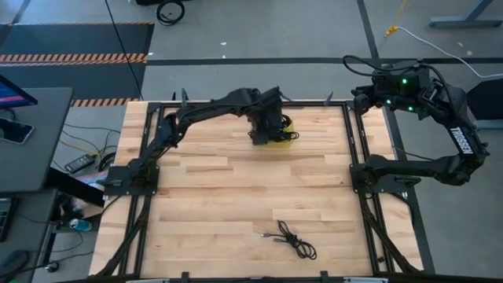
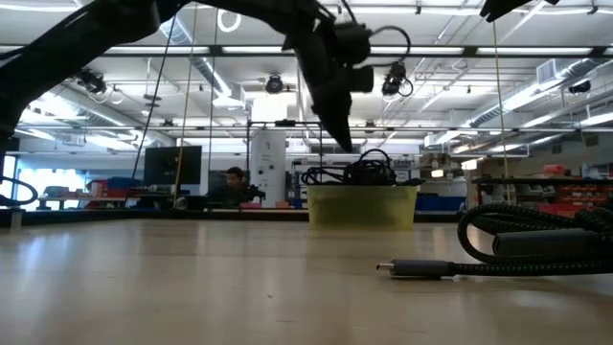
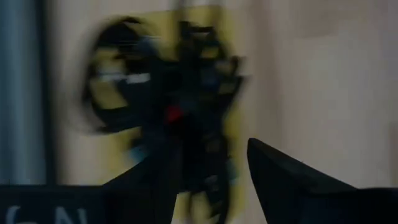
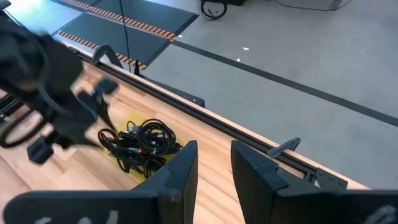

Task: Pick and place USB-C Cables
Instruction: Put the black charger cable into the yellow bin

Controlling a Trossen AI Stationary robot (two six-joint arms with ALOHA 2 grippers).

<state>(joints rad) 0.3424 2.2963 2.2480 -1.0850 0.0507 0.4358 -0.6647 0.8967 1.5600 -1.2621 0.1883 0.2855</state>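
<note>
A yellow bin (image 1: 289,135) sits at the far middle of the table, and several black USB-C cables (image 2: 359,172) lie piled in it, one with a red band (image 3: 174,114). My left gripper (image 3: 217,186) hovers open just above that pile (image 4: 143,143), fingers slanting down, with nothing between them. One more black cable (image 1: 292,240) lies loosely coiled on the bare wood near the front edge, its plug end (image 2: 412,269) flat on the table. My right gripper (image 4: 214,165) waits open and empty, high over the far right corner.
Black metal rails (image 1: 354,149) frame the wooden tabletop on the left, right and far sides. Bare wood (image 1: 236,189) stretches between the bin and the loose cable. A person (image 2: 230,184) sits in the room far behind the table.
</note>
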